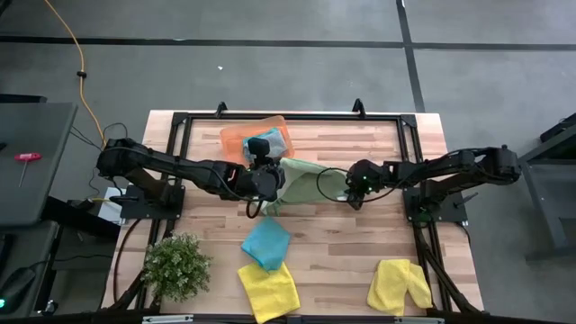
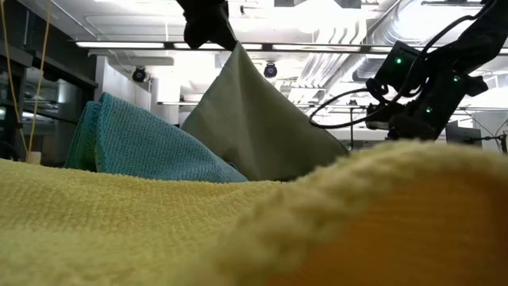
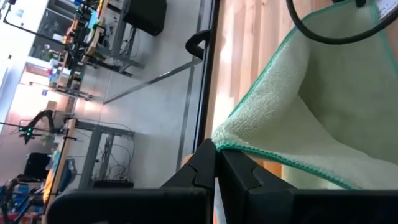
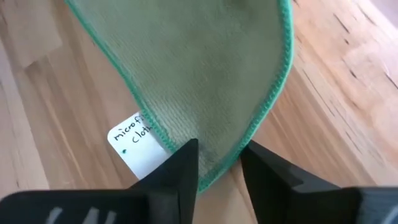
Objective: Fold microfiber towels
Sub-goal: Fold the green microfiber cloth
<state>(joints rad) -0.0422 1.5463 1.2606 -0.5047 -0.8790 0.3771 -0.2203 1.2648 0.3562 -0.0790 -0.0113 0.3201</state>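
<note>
- Only the right wrist view shows a white label (image 4: 138, 144) with handwriting beside the light green towel (image 4: 199, 68) – its corner lies between the right hand (image 4: 217, 163)'s spread fingers, not pinched.
- The left wrist view shows the left hand (image 3: 216, 163) pressed together, pinching another corner of that towel.
- From above, both arms reach inward over the wooden surface (image 1: 360, 261) – the towel hangs stretched between the hands.
- Toward the surface's front edge from the hands lie a teal-blue towel (image 1: 266, 241) and two yellow towels (image 1: 268, 290).
</note>
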